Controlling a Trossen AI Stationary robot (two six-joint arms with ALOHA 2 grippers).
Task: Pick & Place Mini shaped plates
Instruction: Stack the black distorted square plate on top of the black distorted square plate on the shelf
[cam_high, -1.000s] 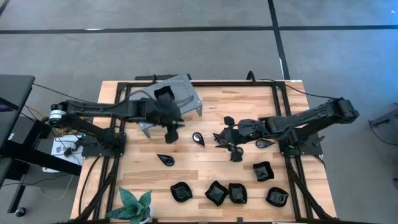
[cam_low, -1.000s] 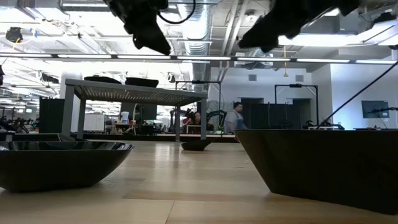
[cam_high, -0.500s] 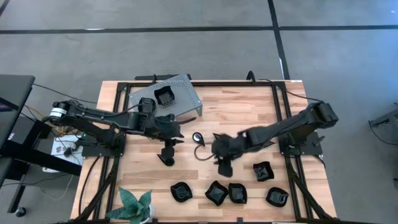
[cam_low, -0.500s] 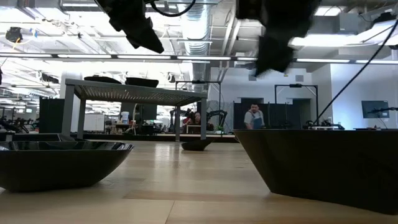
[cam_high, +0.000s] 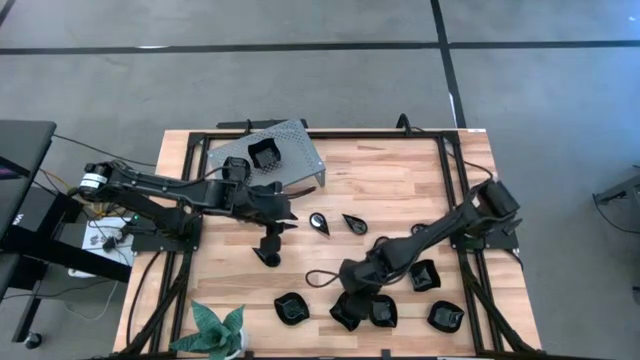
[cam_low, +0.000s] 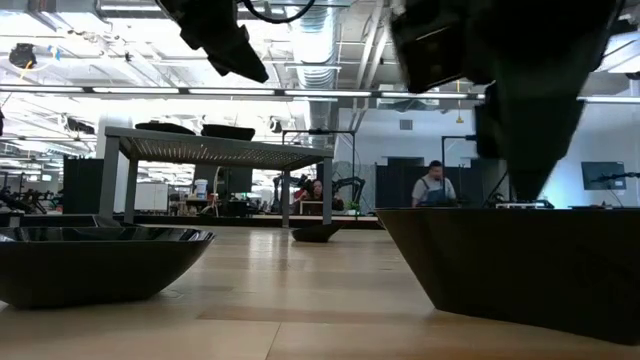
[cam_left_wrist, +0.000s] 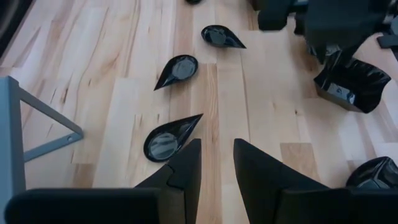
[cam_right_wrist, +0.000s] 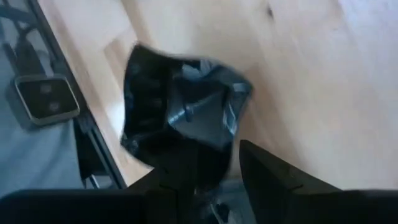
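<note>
Several glossy black mini plates lie on the wooden table. Teardrop ones sit mid-table and one lies just under my left gripper. In the left wrist view a mid-table one lies just beside the open, empty fingers. Squarish plates line the near edge. My right gripper slants down over one of them, open, one finger before its bowl, the other over bare wood. Two squarish plates rest on the grey stand. My right gripper comes at the squarish plate slanting down from the table's right side, its fingers either side of the plate's edge. I cannot tell whether they touch it. The plate rests flat on the table.
A green plant stands at the near left corner. Another squarish plate lies beside my right arm. A black frame runs along the table's sides. People stand in the room far behind the table.
My right gripper has swung from mid-table toward the near edge and down, rolling its wrist, and now hangs over a squarish plate; a teardrop plate that it covered shows again. My left gripper has gone from the stand's front toward the near edge, over a teardrop plate, then kept still.
</note>
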